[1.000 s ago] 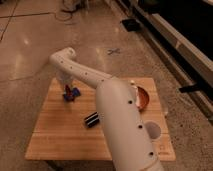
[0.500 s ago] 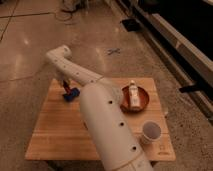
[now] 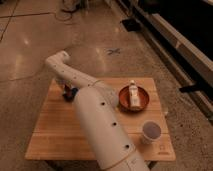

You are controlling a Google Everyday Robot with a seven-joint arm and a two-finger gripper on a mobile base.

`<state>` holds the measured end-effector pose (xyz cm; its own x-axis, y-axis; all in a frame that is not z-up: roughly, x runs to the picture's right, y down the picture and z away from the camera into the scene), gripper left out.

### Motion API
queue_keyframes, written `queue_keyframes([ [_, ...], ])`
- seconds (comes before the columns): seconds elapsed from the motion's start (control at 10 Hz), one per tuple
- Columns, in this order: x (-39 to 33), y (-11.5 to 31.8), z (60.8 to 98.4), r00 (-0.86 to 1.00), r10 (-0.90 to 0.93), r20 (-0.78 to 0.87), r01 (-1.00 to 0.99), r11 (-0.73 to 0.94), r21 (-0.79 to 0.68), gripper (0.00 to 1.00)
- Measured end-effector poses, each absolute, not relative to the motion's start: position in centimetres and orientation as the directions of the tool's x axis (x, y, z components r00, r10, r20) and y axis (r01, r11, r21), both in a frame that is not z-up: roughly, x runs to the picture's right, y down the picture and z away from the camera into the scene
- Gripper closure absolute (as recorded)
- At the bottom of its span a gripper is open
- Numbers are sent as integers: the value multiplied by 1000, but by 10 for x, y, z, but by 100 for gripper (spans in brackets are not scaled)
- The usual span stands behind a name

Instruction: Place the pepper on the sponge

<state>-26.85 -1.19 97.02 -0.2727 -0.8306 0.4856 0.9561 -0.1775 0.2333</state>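
Observation:
My gripper hangs low over the far left part of the wooden table, at the end of the white arm that reaches up from the bottom of the camera view. Right beneath it lies the small blue sponge. A small dark-red bit, the pepper, shows against the sponge's left side under the gripper. The wrist hides most of both, so I cannot tell whether the pepper is held or resting there.
A brown bowl holding a white bottle stands at the table's far right. A white cup sits near the front right corner. The arm's thick white link covers the table's middle. Polished floor surrounds the table.
The arm's big link has swung left, uncovering the bowl and cup and covering the table's middle. The gripper has stayed over the sponge at the far left.

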Motion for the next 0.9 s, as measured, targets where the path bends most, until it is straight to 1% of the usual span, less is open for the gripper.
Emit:
queue_keyframes([
  [0.1, -265, -10, 973, -269, -828, 493, 958, -175, 229, 66],
  [0.2, -257, -10, 977, -255, -827, 501, 962, -164, 219, 53],
  [0.4, -251, -11, 981, -238, -829, 507, 966, -150, 209, 34],
  [0.5, -251, -12, 982, -228, -830, 509, 968, -137, 210, 23],
  [0.6, -253, -14, 982, -221, -832, 509, 968, -125, 217, 20],
  [0.9, -269, -24, 970, -215, -841, 497, 958, -84, 273, 20],
])
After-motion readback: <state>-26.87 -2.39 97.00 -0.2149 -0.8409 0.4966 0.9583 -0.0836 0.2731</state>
